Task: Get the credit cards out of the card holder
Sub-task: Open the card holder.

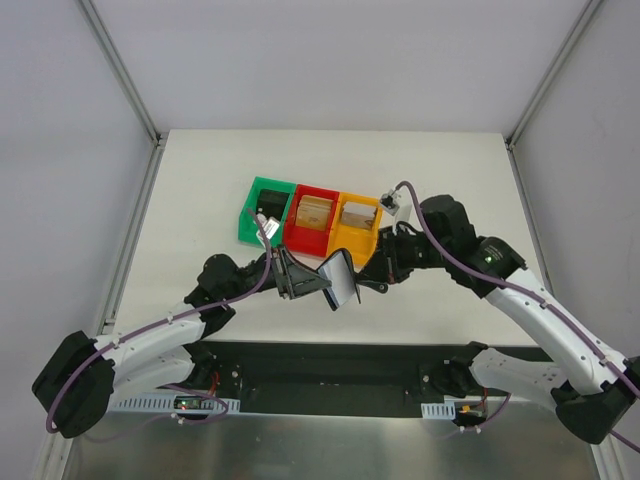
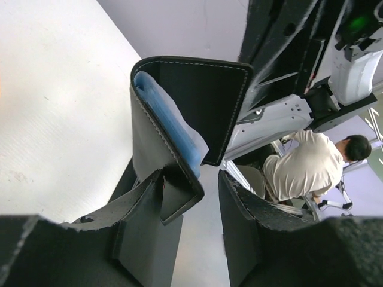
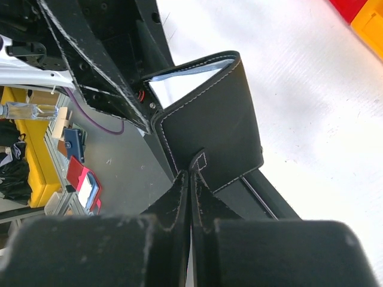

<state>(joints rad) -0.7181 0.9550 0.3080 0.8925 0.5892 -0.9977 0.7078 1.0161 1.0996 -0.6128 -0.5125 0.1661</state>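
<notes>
**Two arms nose to nose over the work**

Both meet above the white table (image 1: 200, 200), just in front of the green, red and orange plastic bins (image 1: 305, 243). I see the small flat black bifold card holder (image 3: 209, 125) held off the surface there, half open, its pale blue inner face showing. My right gripper (image 3: 191, 173) has its fingers pressed together on a small tab at the holder's lower edge. My left gripper (image 2: 191, 179) stands spread around a corner of the other flap, one finger against the leather, the other apart
</notes>
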